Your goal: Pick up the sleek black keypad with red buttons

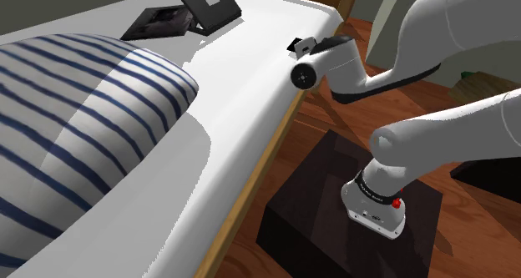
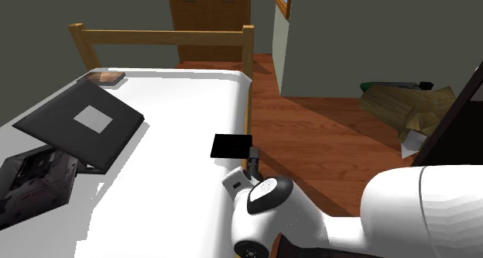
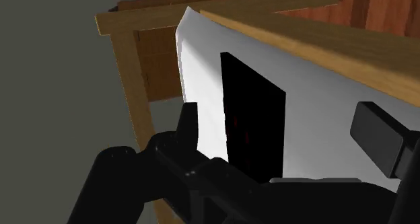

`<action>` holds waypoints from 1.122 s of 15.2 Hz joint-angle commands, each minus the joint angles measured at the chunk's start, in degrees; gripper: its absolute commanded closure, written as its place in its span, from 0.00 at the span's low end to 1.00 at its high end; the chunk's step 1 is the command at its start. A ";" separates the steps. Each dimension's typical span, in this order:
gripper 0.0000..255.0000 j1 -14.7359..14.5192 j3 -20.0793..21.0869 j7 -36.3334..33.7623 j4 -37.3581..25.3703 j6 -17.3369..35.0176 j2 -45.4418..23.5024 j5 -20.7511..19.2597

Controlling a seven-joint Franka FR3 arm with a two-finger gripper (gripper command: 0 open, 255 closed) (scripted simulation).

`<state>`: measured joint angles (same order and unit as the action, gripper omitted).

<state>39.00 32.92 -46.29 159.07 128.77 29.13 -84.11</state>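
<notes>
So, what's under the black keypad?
The black keypad lies flat on the white bed, close to its wooden side rail. The patch directly beneath is covered.

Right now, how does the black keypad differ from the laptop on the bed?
The keypad is small and lies flat; the laptop is much larger and stands open. The keypad is almost wholly black; the laptop's lid bears a pale square. Both rest on the white bed.

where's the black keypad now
In the second exterior view the keypad lies flat on the white bed, by its edge on that view's right, just beyond the gripper.
</notes>
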 commanded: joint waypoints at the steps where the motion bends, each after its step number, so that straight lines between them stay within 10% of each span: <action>1: 0.00 5.02 2.94 -7.22 -1.74 -4.44 -4.64 -12.19; 4: 0.00 9.50 5.74 -13.06 -3.62 -13.70 -11.14 -23.70; 13: 0.00 13.28 11.02 -18.08 -3.46 -20.20 -18.80 -25.91; 14: 1.00 13.70 10.62 -18.62 -3.24 -19.98 -18.94 -26.88; 17: 1.00 12.86 10.07 -17.65 -2.48 -18.36 -16.35 -25.57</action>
<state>52.00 42.50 -64.10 155.99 113.63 18.11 -106.72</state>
